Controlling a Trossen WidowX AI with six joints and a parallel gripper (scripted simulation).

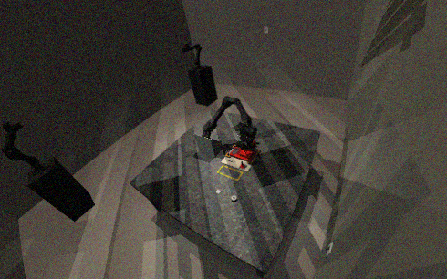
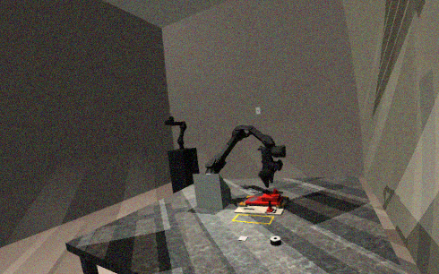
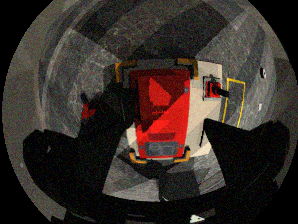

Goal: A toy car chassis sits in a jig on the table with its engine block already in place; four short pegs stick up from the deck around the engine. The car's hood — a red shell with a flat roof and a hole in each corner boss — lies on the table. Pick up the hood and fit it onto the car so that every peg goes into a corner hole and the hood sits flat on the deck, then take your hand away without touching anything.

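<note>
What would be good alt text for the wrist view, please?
The open hand is above a red car hood, which lies between orange corner brackets. A beige board shows beside it.

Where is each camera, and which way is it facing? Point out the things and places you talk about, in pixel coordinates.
Top: high up, facing steeply down at the table (image 1: 249,228); whole arm (image 1: 231,98) visible.
Exterior: lower, beyond the table's near edge, facing across it; whole arm (image 2: 243,130) visible.
Wrist: on the arm, facing down past its open jaws at the red hood (image 1: 244,153) (image 2: 262,199) (image 3: 172,112).
Top and exterior share the grey stand's arm.
</note>
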